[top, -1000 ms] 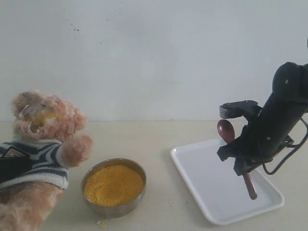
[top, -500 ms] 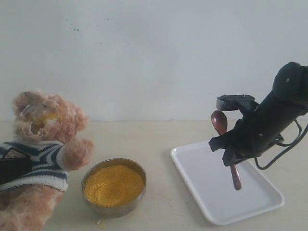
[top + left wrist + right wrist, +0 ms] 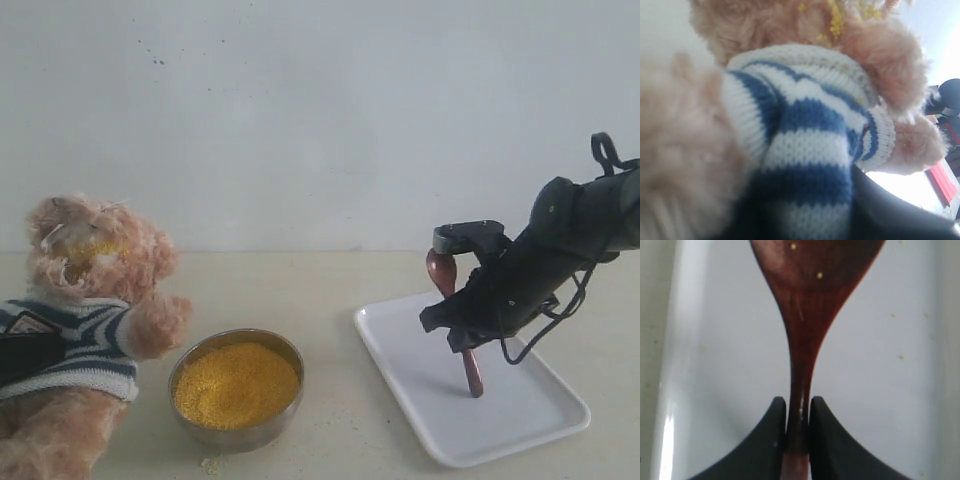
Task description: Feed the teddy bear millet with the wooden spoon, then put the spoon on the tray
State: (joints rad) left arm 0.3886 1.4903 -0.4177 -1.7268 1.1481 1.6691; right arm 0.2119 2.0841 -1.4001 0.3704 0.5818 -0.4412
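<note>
Currently my right gripper point(image 3: 797, 412) is clamped on the wooden spoon point(image 3: 471, 368), jaws tight on both sides of the handle. Spoon is steeply tilted over the tray point(image 3: 545, 405), bowl end up, handle tip low near the tray floor; contact unclear. A few grains are stuck in the spoon bowl. My left gripper point(image 3: 18, 352) sits against the teddy bear point(image 3: 95, 260) at its striped shirt; can't tell if those jaws are closed. Millet point(image 3: 236, 382) is in the steel bowl point(image 3: 240, 435) beside the bear, some on its muzzle.
</note>
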